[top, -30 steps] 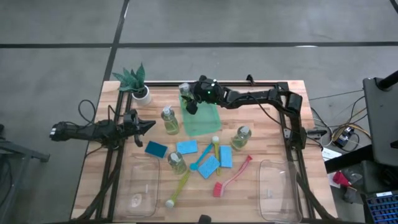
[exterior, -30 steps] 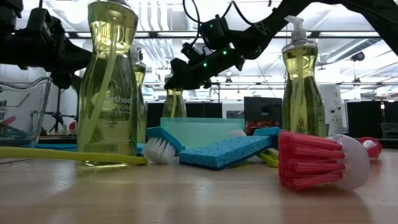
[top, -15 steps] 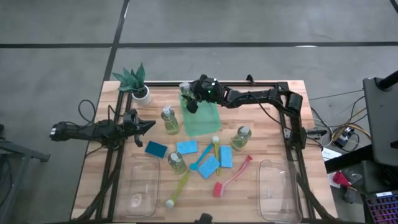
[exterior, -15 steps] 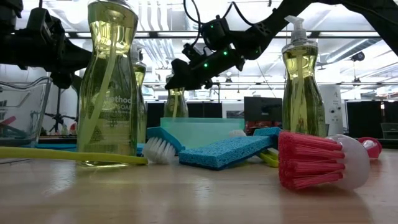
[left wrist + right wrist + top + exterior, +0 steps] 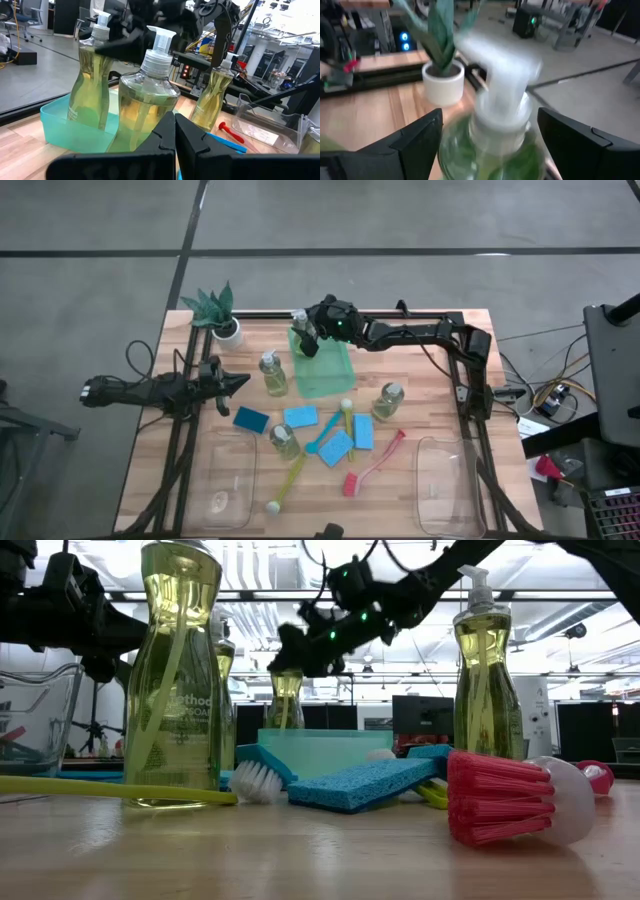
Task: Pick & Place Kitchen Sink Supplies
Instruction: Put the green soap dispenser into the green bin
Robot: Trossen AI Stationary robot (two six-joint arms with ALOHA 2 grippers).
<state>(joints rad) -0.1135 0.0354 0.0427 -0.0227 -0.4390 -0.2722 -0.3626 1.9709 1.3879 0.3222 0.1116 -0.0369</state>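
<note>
- Wooden table, far side: bottle stands in green tray.
- Right gripper jaws spread wide around it, not gripping; brushing the cap could topple it.
- Left gripper jaws closed, idle at left.

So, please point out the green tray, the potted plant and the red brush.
green tray (image 5: 330, 375), high view, on its bare floor.
potted plant (image 5: 230, 331), high view, on its white pot.
red brush (image 5: 377, 464), high view, on its handle.

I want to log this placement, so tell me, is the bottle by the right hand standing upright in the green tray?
Yes, upright: the bottle stands in the green tray, cap up, between the right hand's open fingers.
</note>
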